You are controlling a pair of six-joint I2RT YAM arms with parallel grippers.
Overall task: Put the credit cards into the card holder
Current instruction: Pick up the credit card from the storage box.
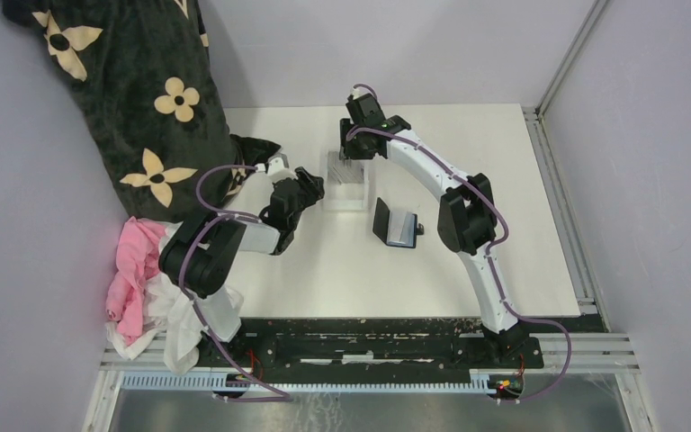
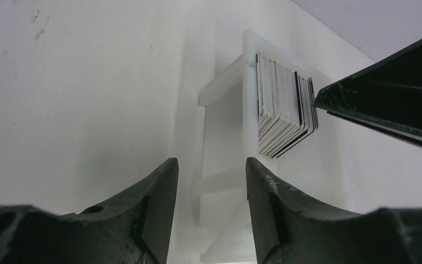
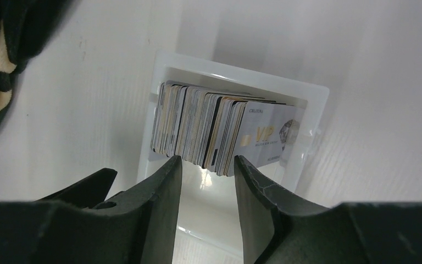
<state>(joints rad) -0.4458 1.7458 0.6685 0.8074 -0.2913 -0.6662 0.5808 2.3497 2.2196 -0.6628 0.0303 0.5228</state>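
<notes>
In the top view the right arm is stretched from its base at the lower right of the frame up to the upper centre, and the right end effector [image 1: 353, 144] is pointed down over the far end of the clear plastic tray [image 1: 346, 191]. Its fingers [image 3: 162, 203] are held moderately apart with nothing between them, their tips just below the credit cards [image 3: 214, 132] in the wrist view; whether they touch cannot be told. The cards are stood on edge in a tight stack inside the tray, with a grey VIP card [image 3: 269, 137] at the right end.

The left arm is folded at the left centre, and the left end effector [image 1: 310, 184] is set just beside the tray's left side, its fingers [image 2: 159, 209] about half open and empty.

The card holder [image 1: 396, 225] lies open on the white tabletop [image 1: 324, 270], right of centre, below the tray and apart from it. A black flower-patterned cloth [image 1: 135, 90] fills the upper left, and a pink cloth [image 1: 135, 270] is bunched at the left edge.
</notes>
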